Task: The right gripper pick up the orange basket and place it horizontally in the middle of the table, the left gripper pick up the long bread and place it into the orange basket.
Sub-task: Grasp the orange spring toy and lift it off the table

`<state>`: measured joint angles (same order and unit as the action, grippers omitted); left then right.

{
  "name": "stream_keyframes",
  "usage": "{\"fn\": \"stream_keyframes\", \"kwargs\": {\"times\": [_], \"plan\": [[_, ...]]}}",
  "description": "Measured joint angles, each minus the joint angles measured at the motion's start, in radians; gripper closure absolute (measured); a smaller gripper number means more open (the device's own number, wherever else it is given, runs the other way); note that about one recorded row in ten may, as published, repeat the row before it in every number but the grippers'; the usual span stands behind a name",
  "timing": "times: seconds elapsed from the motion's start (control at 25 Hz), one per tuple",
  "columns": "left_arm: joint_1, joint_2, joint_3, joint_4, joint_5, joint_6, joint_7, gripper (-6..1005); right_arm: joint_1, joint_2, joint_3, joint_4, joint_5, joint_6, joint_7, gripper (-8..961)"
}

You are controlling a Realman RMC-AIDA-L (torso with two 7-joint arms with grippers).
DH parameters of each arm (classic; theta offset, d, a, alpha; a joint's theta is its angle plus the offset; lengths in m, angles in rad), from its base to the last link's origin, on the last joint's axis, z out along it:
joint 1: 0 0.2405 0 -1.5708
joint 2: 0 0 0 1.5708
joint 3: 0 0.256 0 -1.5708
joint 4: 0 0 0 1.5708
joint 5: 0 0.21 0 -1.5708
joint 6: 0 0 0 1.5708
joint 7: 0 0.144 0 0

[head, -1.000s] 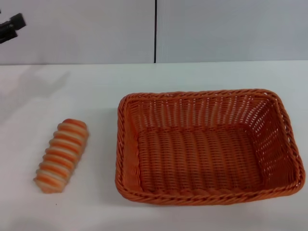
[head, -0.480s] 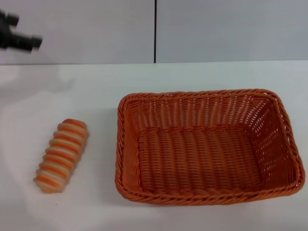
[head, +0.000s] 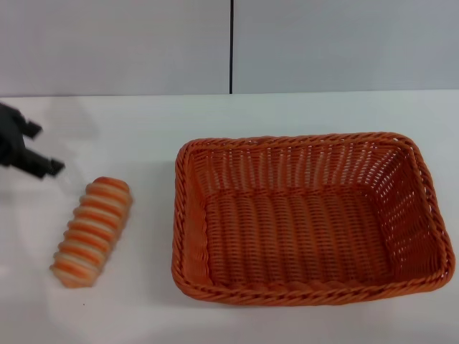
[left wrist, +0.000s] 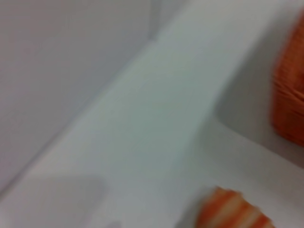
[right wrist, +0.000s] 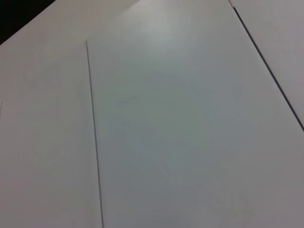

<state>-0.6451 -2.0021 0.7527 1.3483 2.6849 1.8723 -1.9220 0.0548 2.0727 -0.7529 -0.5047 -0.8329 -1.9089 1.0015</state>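
Note:
The orange basket point(head: 301, 140) lies lengthwise across the white table point(head: 143, 118), right of the middle, and holds nothing. To its left lies the long bread point(head: 93, 231), striped orange and cream, its far end angled slightly towards the basket. My left gripper point(head: 39, 149) is at the left edge of the head view, open, low over the table just beyond and left of the bread's far end, not touching it. In the left wrist view one end of the long bread point(left wrist: 232, 213) and a side of the orange basket point(left wrist: 289, 95) show. The right gripper is out of view.
A pale grey wall point(head: 323, 43) with a dark vertical seam point(head: 231, 46) stands behind the table. The right wrist view shows only pale wall panels point(right wrist: 166, 118). Bare tabletop lies between the bread and the basket.
My left gripper has come down from the upper left corner, in front of the wall, to low over the table beside the bread's far end. Bread and basket have not moved.

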Motion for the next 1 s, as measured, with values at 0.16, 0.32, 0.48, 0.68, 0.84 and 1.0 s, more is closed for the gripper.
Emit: {"fn": "stream_keyframes", "kwargs": {"times": [0.16, 0.32, 0.48, 0.68, 0.84, 1.0], "plan": [[0.008, -0.008, 0.001, -0.045, -0.005, 0.009, 0.052, 201, 0.009, 0.0, -0.002, 0.0, -0.007, 0.0, 0.003, 317], [0.027, -0.045, 0.003, -0.069, -0.006, -0.032, 0.112, 202, 0.012, 0.0, -0.003, 0.0, -0.017, 0.001, 0.009, 317], [0.036, -0.054, 0.004, -0.103, -0.009, -0.067, 0.136, 202, 0.01, 0.0, -0.003, 0.001, -0.028, 0.0, 0.014, 317], [0.041, -0.054, 0.012, -0.172, -0.017, -0.117, 0.157, 249, 0.002, 0.002, -0.003, 0.005, -0.031, -0.006, 0.017, 317], [0.058, -0.055, 0.07, -0.207, -0.017, -0.168, 0.157, 320, 0.001, 0.001, 0.0, 0.011, -0.031, -0.008, 0.032, 317], [0.064, -0.058, 0.1, -0.227, -0.018, -0.198, 0.145, 322, 0.0, 0.001, -0.001, 0.011, -0.031, -0.01, 0.033, 317]]}}
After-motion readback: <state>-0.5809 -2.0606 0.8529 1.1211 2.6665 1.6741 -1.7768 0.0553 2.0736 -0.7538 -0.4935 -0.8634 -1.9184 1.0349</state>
